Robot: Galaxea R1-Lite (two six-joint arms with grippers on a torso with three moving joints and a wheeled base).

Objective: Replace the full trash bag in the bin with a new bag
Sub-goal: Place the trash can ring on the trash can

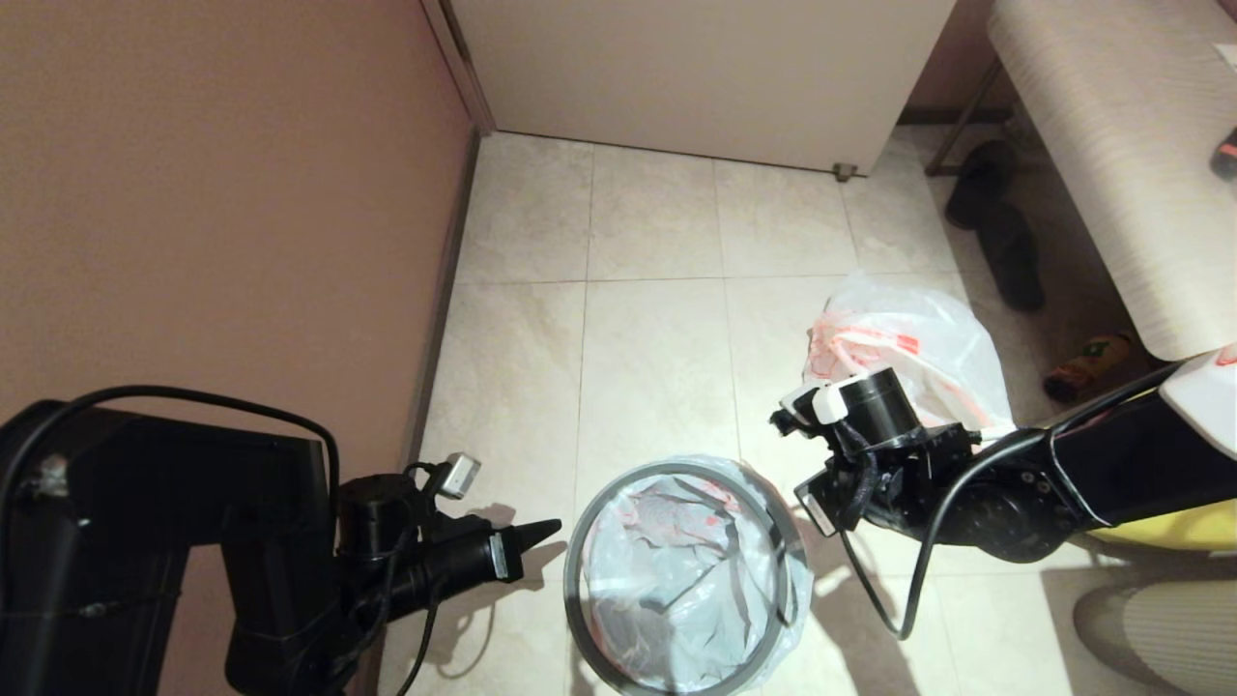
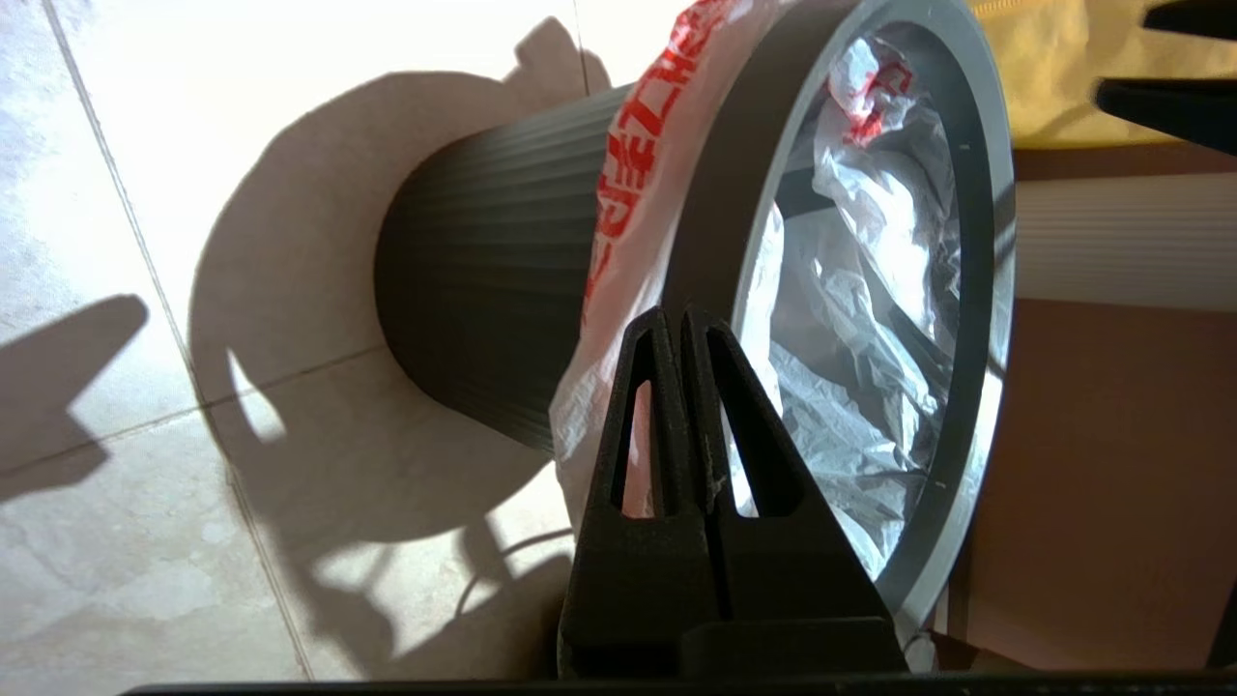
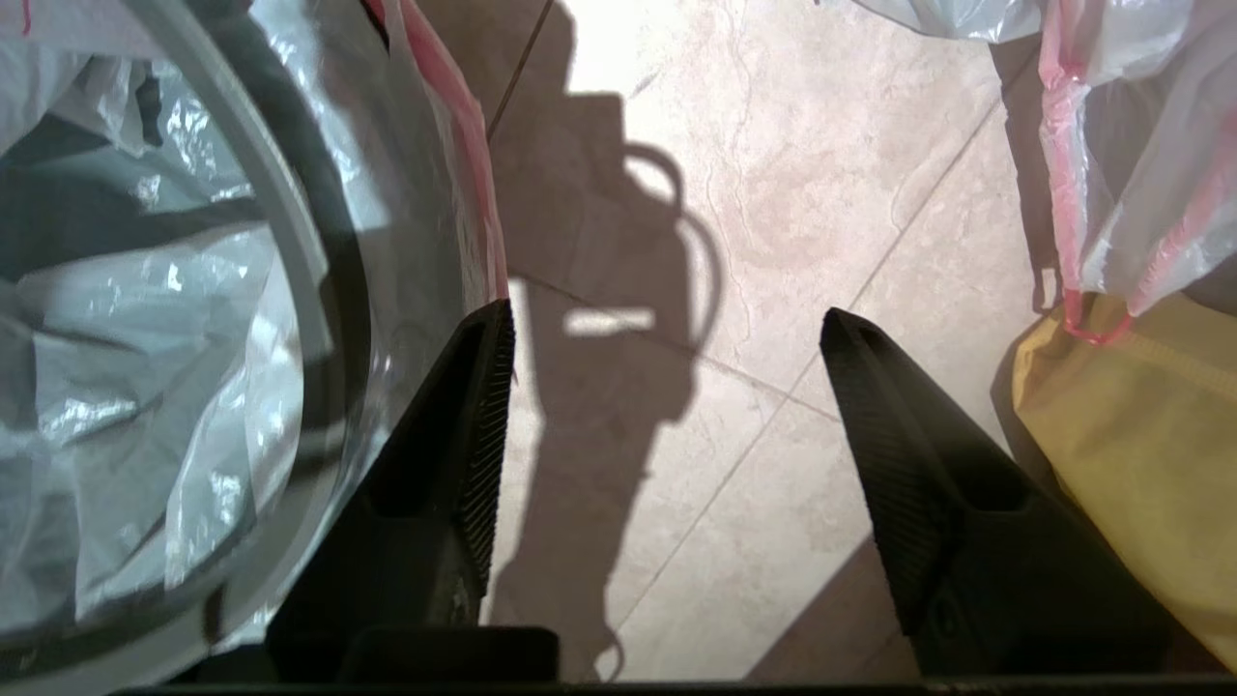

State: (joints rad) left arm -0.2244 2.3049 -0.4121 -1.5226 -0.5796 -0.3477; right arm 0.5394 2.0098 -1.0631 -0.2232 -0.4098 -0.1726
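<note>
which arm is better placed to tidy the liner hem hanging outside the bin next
Probably the right. The right gripper is open beside the bin, one finger by the new bag and its pink hem. The left gripper is shut, off the rim's other side, so it would have to open first.

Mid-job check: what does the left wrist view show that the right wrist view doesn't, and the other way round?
Left wrist only: the closed left gripper just short of the grey hoop, and the small round bin's ribbed dark outer wall with the bag's red-printed hem folded over it.

Right wrist only: the bulky translucent white full trash bag.

Both: the open right gripper, a yellow fabric bag and the thin translucent white new bag lining the bin under the grey hoop.
</note>
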